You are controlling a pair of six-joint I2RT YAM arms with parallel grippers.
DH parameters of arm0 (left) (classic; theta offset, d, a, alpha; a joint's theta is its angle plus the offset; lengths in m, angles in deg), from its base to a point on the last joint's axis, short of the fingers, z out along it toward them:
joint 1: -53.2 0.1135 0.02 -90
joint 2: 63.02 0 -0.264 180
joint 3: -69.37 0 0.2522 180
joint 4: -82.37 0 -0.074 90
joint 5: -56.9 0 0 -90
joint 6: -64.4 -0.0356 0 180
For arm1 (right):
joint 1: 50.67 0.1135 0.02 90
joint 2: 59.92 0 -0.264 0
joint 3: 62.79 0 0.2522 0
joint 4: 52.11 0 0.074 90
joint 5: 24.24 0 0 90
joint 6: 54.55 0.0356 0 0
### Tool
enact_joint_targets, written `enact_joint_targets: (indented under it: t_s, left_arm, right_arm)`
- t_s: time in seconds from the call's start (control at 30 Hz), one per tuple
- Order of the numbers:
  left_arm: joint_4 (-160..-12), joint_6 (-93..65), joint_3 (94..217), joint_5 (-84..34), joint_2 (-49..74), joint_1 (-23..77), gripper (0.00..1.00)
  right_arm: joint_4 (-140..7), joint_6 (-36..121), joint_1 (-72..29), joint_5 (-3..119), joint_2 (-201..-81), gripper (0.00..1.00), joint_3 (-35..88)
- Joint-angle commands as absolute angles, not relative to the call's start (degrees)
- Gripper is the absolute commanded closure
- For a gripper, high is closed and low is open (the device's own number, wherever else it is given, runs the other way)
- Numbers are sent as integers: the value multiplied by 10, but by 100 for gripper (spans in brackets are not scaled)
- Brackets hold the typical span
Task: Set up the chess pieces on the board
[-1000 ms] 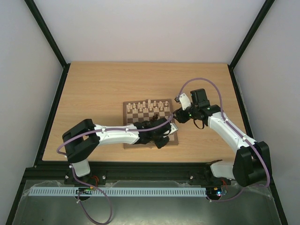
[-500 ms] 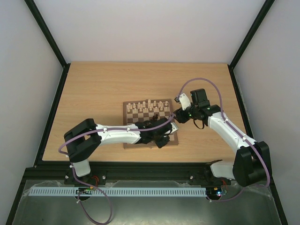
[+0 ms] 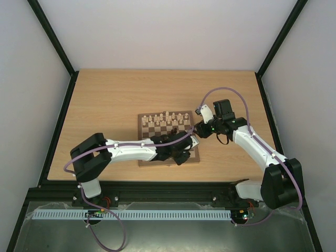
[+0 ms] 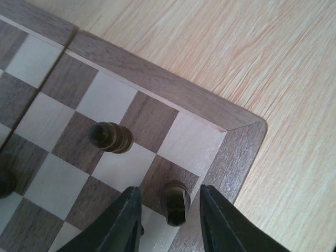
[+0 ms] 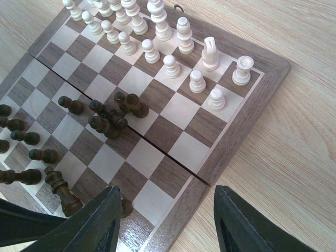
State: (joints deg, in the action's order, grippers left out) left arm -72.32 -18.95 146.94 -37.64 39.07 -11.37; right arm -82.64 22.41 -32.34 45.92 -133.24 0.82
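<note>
The board (image 3: 141, 119) lies mid-table. Cream pieces (image 3: 167, 119) stand in its two far rows, seen close in the right wrist view (image 5: 169, 65). Dark pieces (image 5: 107, 118) are clustered mid-board and along the near left squares. My left gripper (image 3: 185, 153) is over the board's near right corner. In the left wrist view it (image 4: 170, 193) is open, its jaws standing either side of a dark piece (image 4: 177, 202) on a dark edge square, with gaps on both sides. A dark pawn (image 4: 110, 137) stands nearby. My right gripper (image 3: 198, 131) (image 5: 167, 193) is open and empty above the board's right edge (image 5: 247, 113).
The wooden table (image 3: 105, 105) surrounds the board. Black frame rails (image 3: 268, 110) run along its sides. The two arms meet closely over the board's right side. A dark piece (image 5: 60, 189) stands near my right gripper's left finger.
My left arm has shifted slightly over the near right corner of the board. My right arm has not moved.
</note>
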Motion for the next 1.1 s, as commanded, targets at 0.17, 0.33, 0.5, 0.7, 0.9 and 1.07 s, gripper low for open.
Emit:
enact_joint_targets:
  t_s: [0.17, 0.33, 0.5, 0.7, 0.9, 1.07]
  left_arm:
    - [-693, -184, 1451, -378, 232, -111, 59]
    - [-634, -177, 1419, -392, 146, -91, 57]
    - [-612, -166, 1364, -385, 43, -13, 52]
    - [-638, -172, 1295, -341, -52, 111, 45]
    - [-689, -155, 1245, -321, -101, 166, 38]
    - [-686, -151, 1247, -319, -101, 186, 37]
  right_arm:
    - [-857, 217, -326, 418, -1317, 53, 32]
    - [-882, 185, -311, 395, -1316, 63, 48]
    - [-936, 119, -218, 468, -1320, 65, 61]
    - [-976, 95, -129, 543, -1366, 66, 82]
    - [-1004, 78, -82, 590, -1422, 68, 109]
    - [-1032, 73, -57, 613, -1465, 66, 132]
